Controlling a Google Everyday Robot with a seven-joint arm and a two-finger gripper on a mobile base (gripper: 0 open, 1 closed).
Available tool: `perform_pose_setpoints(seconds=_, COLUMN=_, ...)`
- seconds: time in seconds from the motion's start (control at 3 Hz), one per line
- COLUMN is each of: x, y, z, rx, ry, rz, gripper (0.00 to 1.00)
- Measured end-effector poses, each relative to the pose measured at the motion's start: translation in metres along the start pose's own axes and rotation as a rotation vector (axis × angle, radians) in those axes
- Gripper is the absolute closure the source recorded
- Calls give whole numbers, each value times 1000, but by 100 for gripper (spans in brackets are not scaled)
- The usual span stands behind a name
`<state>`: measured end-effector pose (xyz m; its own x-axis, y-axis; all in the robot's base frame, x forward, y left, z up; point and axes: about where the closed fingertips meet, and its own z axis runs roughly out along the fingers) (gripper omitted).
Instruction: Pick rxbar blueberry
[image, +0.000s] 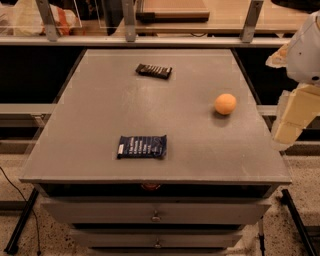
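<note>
Grey and matte, the table (100, 110) fills most of the camera view. Under its front edge sit stacked drawers (156, 212) with small metal handles. Behind the table's far edge a metal rail (165, 41) with upright posts runs across, and beyond it lies a pale wooden surface (225, 20). Speckled floor (305, 175) shows past the table's right front corner.

The rxbar blueberry (142, 146) lies flat on the table near its front edge, a little left of the middle. Its long side runs roughly along that edge and its rows of white lettering face up. A slimmer dark bar (154, 71) lies flat close to the table's far edge, about midway across and slightly angled. An orange ball (225, 104) rests toward the table's right edge, between front and back.

The gripper (286, 131), cream-coloured, hangs just outside the table's right edge, below the white arm (307, 50) that enters at the upper right. It is well apart from the rxbar blueberry and nearer the orange ball. Whether it is open or closed cannot be told from this angle.
</note>
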<state>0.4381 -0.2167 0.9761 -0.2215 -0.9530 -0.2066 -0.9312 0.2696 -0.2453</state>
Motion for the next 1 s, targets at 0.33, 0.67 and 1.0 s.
perform_pose_setpoints(seconds=0.33, x=-1, y=0, z=0, rx=2, ry=-1, rz=-1, gripper=0)
perform_pose_setpoints(seconds=0.67, x=-25, y=1, z=23, rx=-48, ry=-18, rz=-57, gripper=0)
perform_pose_setpoints(seconds=1.0, x=-55, y=6, z=63, rx=-130, ry=-65, rz=-102, gripper=0)
